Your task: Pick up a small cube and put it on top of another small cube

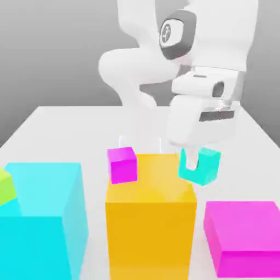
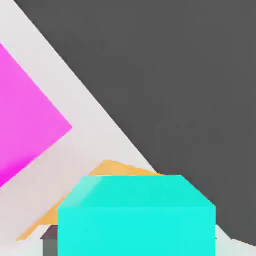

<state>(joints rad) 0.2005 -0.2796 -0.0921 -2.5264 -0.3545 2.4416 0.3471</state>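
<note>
Gripper (image 1: 192,164) clamped on the small teal cube (image 1: 200,167), cube lifted clear of the table (image 1: 65,123), hanging just beside the top edge of the orange block (image 1: 150,216) on the exterior view's right. Hand view: teal cube (image 2: 136,215) close under the camera, orange block corner (image 2: 112,167) behind it, big magenta block (image 2: 25,120) off to the side.

Small magenta cube (image 1: 122,164) sits by the orange block's top corner on the exterior view's left; cannot tell if it rests on the block or behind it.

Risks, as judgement: teal cube sits square in the jaws, but it could still land crooked and slide off the magenta cube. Sideways travel could clip the orange block edge or knock the magenta cube away. Small target, so a slightly off release means a topple. Big cyan block (image 1: 44,219) and large magenta block (image 1: 246,235) are well apart from the path.

Writing: none readable, no labels or brands on any block.
</note>
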